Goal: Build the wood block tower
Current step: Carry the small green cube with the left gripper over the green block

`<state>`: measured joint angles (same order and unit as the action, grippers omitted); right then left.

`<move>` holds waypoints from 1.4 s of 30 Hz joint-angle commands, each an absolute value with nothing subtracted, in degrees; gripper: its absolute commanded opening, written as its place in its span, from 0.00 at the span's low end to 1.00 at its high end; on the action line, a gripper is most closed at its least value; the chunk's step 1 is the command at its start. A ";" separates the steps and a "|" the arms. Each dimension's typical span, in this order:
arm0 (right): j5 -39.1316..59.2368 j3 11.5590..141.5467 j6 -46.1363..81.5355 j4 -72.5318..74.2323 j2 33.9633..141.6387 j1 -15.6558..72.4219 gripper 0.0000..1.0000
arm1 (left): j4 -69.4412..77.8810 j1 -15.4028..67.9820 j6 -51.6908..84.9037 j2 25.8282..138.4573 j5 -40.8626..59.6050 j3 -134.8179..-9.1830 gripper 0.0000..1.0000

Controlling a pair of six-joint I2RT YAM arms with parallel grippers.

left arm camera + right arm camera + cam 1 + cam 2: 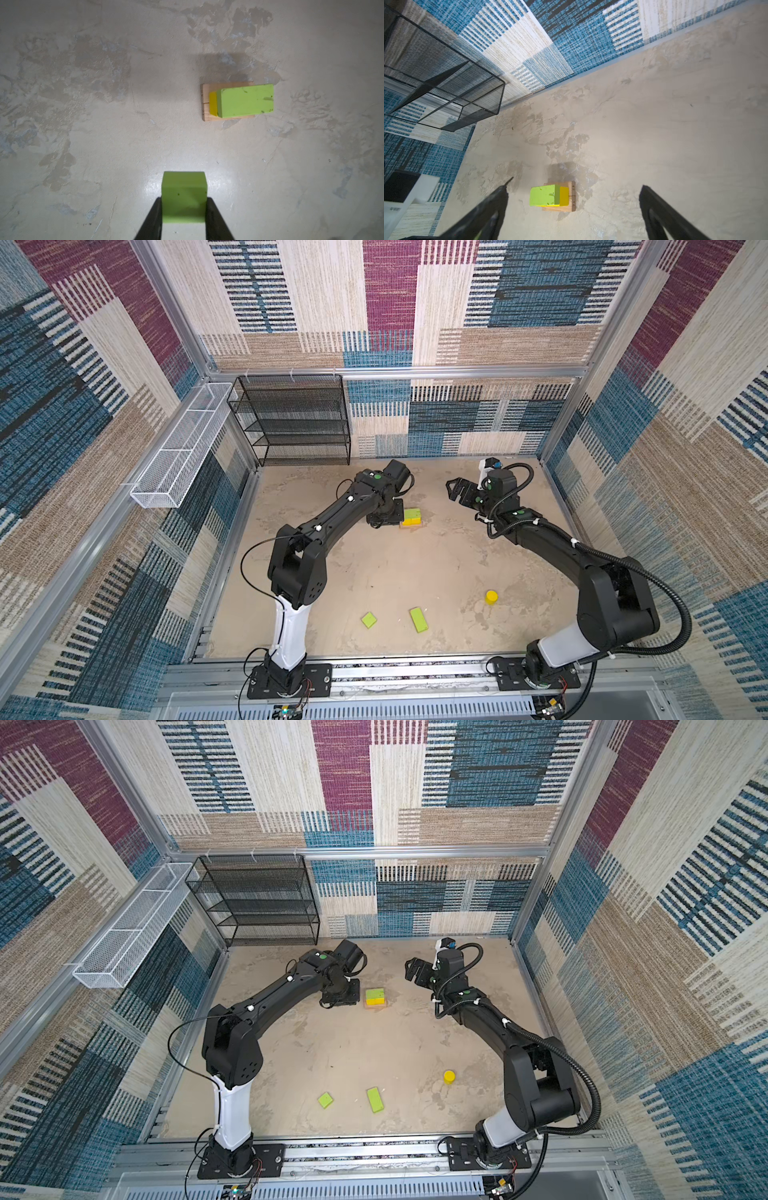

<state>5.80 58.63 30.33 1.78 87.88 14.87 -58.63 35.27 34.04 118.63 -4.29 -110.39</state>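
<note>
The wood block tower (pixel 411 517) (pixel 375 997) stands at the far middle of the table. It has tan bars (pixel 205 99) at the bottom, yellow cubes (pixel 213 104) on them and a lime-green piece (pixel 247 99) on top. My left gripper (pixel 184 199) hangs just left of the tower, shut on another lime-green piece (pixel 184 185). My right gripper (pixel 455 489) (pixel 575 187) hovers open to the right of the tower, holding nothing. Two lime-green pieces (pixel 369 620) (pixel 418 619) and a yellow cylinder (pixel 491 597) lie near the front.
A black mesh shelf (pixel 291 418) stands at the back left against the wall. A white wire basket (pixel 183 448) hangs on the left wall. Patterned walls close in the table on three sides.
</note>
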 commanded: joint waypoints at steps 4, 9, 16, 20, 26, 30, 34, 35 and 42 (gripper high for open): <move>5.27 58.36 30.67 2.64 88.14 14.24 0.99 | -64.39 35.66 33.45 126.05 -4.60 -121.78 0.25; 6.24 59.15 30.64 2.48 89.93 14.00 0.99 | -65.01 35.94 34.44 130.71 -3.94 -128.99 0.25; 6.93 59.50 30.72 2.72 90.78 13.72 0.99 | -65.75 36.36 35.77 134.06 -3.18 -134.21 0.25; 6.94 59.50 30.67 2.64 90.96 13.56 0.99 | -65.73 36.73 36.12 135.21 -3.48 -135.17 0.25; 6.94 59.13 30.76 2.71 90.68 13.32 0.99 | -65.74 37.00 37.43 136.81 -4.22 -136.67 0.25; 7.25 59.15 30.90 2.82 90.62 13.14 0.99 | -65.74 37.09 37.53 137.90 -4.32 -138.24 0.25; 7.61 59.15 30.95 3.08 90.87 13.09 0.99 | -65.74 37.17 37.43 138.90 -3.89 -139.04 0.25; 7.59 59.22 30.99 3.08 90.92 13.08 0.99 | -65.74 37.18 37.41 139.10 -3.86 -139.00 0.25; 7.98 59.15 31.11 3.25 90.97 12.93 0.99 | -65.74 37.18 37.68 139.50 -4.06 -138.97 0.25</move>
